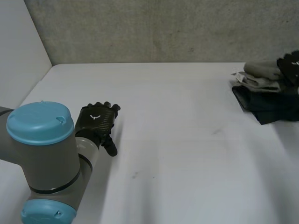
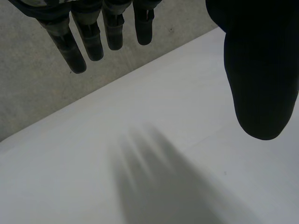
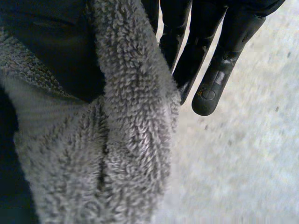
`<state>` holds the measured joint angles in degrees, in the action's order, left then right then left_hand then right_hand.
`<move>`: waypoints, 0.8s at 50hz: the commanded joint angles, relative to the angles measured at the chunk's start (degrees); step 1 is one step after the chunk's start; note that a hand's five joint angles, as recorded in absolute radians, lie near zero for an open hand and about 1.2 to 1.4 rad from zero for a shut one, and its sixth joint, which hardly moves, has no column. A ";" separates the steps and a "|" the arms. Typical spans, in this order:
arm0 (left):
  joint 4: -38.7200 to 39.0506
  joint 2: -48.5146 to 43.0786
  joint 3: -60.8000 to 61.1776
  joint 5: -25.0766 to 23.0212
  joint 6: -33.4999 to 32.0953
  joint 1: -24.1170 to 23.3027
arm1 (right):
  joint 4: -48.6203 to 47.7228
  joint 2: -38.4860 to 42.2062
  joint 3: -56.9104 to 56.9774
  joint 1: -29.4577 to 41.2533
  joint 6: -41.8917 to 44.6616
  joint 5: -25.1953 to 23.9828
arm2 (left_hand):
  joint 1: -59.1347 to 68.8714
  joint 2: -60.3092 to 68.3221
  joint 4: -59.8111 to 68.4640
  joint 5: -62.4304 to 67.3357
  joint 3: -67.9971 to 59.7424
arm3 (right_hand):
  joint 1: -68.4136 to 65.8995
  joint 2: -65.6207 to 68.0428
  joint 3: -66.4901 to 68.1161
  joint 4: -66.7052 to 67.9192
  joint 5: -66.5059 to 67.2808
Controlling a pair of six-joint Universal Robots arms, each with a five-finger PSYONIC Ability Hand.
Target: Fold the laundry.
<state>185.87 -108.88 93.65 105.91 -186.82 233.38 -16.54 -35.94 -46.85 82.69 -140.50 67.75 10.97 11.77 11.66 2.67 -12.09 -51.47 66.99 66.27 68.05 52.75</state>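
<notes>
A small pile of laundry sits at the table's far right edge: a grey fluffy towel (image 1: 262, 70) on top, a pale cloth (image 1: 256, 83) under it and a dark cloth (image 1: 270, 106) at the bottom. My right hand (image 1: 290, 64) is on the pile's right side. In the right wrist view the grey towel (image 3: 133, 140) runs between that hand's thumb and its fingers (image 3: 210, 74), which pinch it. My left hand (image 1: 96, 122) hovers palm down above the table at the near left, far from the pile. Its fingers (image 2: 93, 42) are straight and hold nothing.
The white table (image 1: 177, 140) stretches wide between the two hands. A grey concrete wall (image 1: 163, 28) stands along its far edge and a white wall (image 1: 18, 51) closes the left side. My left arm's blue-capped joint (image 1: 41, 122) fills the near left corner.
</notes>
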 commanded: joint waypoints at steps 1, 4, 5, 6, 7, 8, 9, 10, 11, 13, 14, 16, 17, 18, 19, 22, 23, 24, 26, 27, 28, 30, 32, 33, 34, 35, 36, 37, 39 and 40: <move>0.02 -0.28 0.04 0.00 0.05 -0.03 | 2.30 2.54 -2.80 -3.76 3.65 -1.04 | 0.08 -0.72 -0.61 -1.61 1.03 | -28.53 13.01 13.73 11.95 17.25; 0.02 -0.37 -0.05 0.00 -0.04 -0.03 | 2.30 1.67 -5.35 -4.38 4.53 -1.31 | 0.08 -0.71 -0.61 -1.61 1.03 | -28.53 13.01 13.73 11.95 17.25; 0.02 -0.37 -0.05 0.00 -0.04 -0.03 | 2.30 1.49 -5.88 -4.38 4.45 -1.31 | -0.08 -0.88 -0.78 -1.78 1.20 | -28.53 13.01 13.73 11.95 17.25; 0.02 -0.37 -0.05 0.00 -0.04 -0.03 | 2.30 0.79 -7.02 -4.38 4.36 -1.31 | 0.08 -0.72 -0.61 -1.61 1.03 | -28.53 13.01 13.73 11.95 17.25; 0.02 -0.45 -0.05 0.00 -0.04 -0.03 | 2.30 0.35 -7.55 -4.38 4.27 -1.31 | -0.08 -0.88 -0.78 -1.78 1.20 | -28.53 13.01 13.73 11.95 17.25; 0.02 -0.46 -0.05 0.00 0.05 -0.03 | 2.30 0.00 -8.08 -4.38 4.18 -1.22 | 0.08 -0.72 -0.61 -1.61 1.03 | -28.53 13.01 13.73 11.95 17.25; 0.02 -0.46 -0.05 0.00 -0.04 -0.03 | 2.30 -0.44 -8.69 -4.29 4.18 -1.22 | 0.08 -0.71 -0.61 -1.61 1.03 | -28.53 13.01 13.73 11.95 17.25; 0.02 -0.46 -0.05 0.00 -0.04 -0.03 | 2.39 -1.23 -9.74 -4.29 4.18 -1.22 | -0.08 -0.88 -0.78 -1.78 1.20 | -28.53 13.01 13.73 11.95 17.25; 0.02 -0.46 -0.05 0.00 -0.04 -0.03 | 2.39 -1.58 -10.36 -4.29 4.18 -1.22 | 0.08 -0.72 -0.61 -1.61 1.03 | -28.53 13.01 13.73 11.95 17.25; 0.02 -0.46 -0.05 0.00 -0.04 -0.03 | 2.39 -2.63 -11.94 -4.29 4.18 -1.22 | 0.08 -0.71 -0.61 -1.61 1.03 | -28.53 13.01 13.73 11.95 17.25; 0.02 -0.46 -0.05 0.00 -0.04 -0.03 | 2.39 -2.90 -12.30 -4.29 4.18 -1.22 | -0.08 -0.88 -0.78 -1.78 1.20 | -28.53 13.01 13.73 11.95 17.25; 0.02 -0.46 -0.05 0.00 -0.04 -0.03 | 2.39 -3.52 -12.83 -4.29 4.09 -1.22 | 0.08 -0.71 -0.61 -1.61 1.03 | -28.53 13.01 13.73 11.95 17.25; 0.02 -0.46 -0.05 0.00 -0.04 -0.03 | 2.39 -3.96 -13.52 -4.29 3.92 -1.57 | 0.08 -0.71 -0.61 -1.61 1.03 | -28.53 13.01 13.73 11.95 17.25; 0.02 -0.46 -0.05 0.00 -0.04 -0.03 | 2.39 -4.13 -13.79 -4.29 3.74 -1.74 | 0.08 -0.71 -0.61 -1.61 1.03 | -28.53 13.01 13.73 11.95 17.25; 0.02 -0.46 -0.14 0.00 -0.04 -0.03 | 2.39 -4.22 -13.97 -4.38 3.39 -1.83 | 0.08 -0.71 -0.61 -1.61 1.03 | -27.59 12.07 12.79 11.01 16.31; 0.02 -0.54 -0.14 0.00 -0.04 -0.03 | 2.83 -5.19 -14.67 -4.47 0.85 -2.10 | 0.08 -0.71 -0.61 -1.61 1.03 | 10.69 -26.20 -25.49 -27.27 -21.96; 0.02 -0.54 -0.14 0.00 -0.04 -0.03 | 3.00 -5.71 -14.85 -4.64 -0.38 -2.10 | 0.08 -0.71 -0.61 -1.61 1.03 | 18.10 -33.61 -32.90 -34.68 -29.37; 0.02 -0.54 -0.14 0.00 -0.04 -0.03 | 3.18 -6.85 -15.11 -4.82 -2.74 -2.10 | -0.08 -0.88 -0.78 -1.78 1.20 | 24.66 -40.18 -39.47 -41.25 -35.94; 0.02 -0.72 -0.14 0.00 -0.04 -0.03 | 3.27 -8.52 -15.38 -5.17 -5.65 -2.10 | 0.08 -0.71 -0.61 -1.61 1.03 | 31.60 -47.12 -46.40 -48.18 -42.87; 0.02 -0.81 -0.14 0.00 -0.04 -0.11 | 3.27 -9.49 -15.55 -5.26 -7.14 -2.10 | 0.08 -0.71 -0.61 -1.61 1.03 | 35.79 -51.31 -50.60 -52.37 -47.07; 0.02 -0.81 -0.14 0.00 -0.04 -0.03 | 3.36 -11.15 -15.64 -5.35 -10.03 -2.10 | 0.08 -0.71 -0.61 -1.61 1.03 | 41.47 -56.99 -56.27 -58.05 -52.75; 0.02 -0.81 -0.14 0.00 -0.04 -0.11 | 3.45 -12.83 -15.73 -5.52 -12.59 -1.84 | 0.08 -0.72 -0.61 -1.61 1.03 | 41.47 -56.99 -56.27 -58.05 -52.75; -0.07 -0.72 -0.05 0.00 -0.04 -0.11 | 3.45 -15.02 -15.82 -5.70 -15.84 -1.40 | 0.08 -0.72 -0.61 -1.61 1.03 | 41.47 -56.99 -56.27 -58.05 -52.75; -0.07 -0.72 -0.05 0.00 -0.04 -0.11 | 3.53 -15.64 -15.82 -5.70 -16.73 -1.22 | 0.08 -0.71 -0.61 -1.61 1.03 | 41.47 -56.99 -56.27 -58.05 -52.75; -0.07 -0.54 0.04 0.00 0.05 -0.11 | 3.71 -16.26 -15.73 -5.78 -17.35 -0.96 | 0.08 -0.71 -0.61 -1.61 1.03 | 41.47 -56.99 -56.27 -58.05 -52.75; -0.07 -0.46 0.04 0.00 0.05 -0.11 | 3.97 -16.79 -15.64 -5.79 -17.87 -0.43 | -0.08 -0.88 -0.78 -1.78 1.20 | 41.47 -56.99 -56.27 -58.05 -52.75; -0.07 -0.37 0.04 0.00 -0.04 -0.11 | 5.02 -17.75 -15.21 -5.79 -18.31 1.31 | 0.08 -0.72 -0.61 -1.61 1.03 | 41.47 -56.99 -56.27 -58.05 -52.75; -0.07 -0.28 0.12 0.00 -0.04 -0.11 | 5.64 -18.11 -14.85 -5.79 -18.41 2.64 | 0.08 -0.71 -0.61 -1.61 1.03 | 41.47 -56.99 -56.27 -58.05 -52.75; -0.07 0.07 0.21 0.00 -0.04 -0.11 | 7.04 -18.72 -14.24 -5.70 -18.32 5.53 | -0.08 -0.88 -0.78 -1.78 1.20 | 41.47 -56.99 -56.27 -58.05 -52.75; -0.07 0.16 0.21 0.00 0.05 -0.11 | 8.53 -19.16 -13.19 -5.52 -18.23 8.68 | 0.08 -0.72 -0.61 -1.61 1.03 | 41.47 -56.99 -56.27 -58.05 -52.75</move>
<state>185.82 -109.35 93.67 105.91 -186.84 233.27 -11.91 -52.65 -62.22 76.94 -157.89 68.43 10.97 11.77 11.66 2.67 -12.09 -11.72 12.57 12.27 13.43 3.69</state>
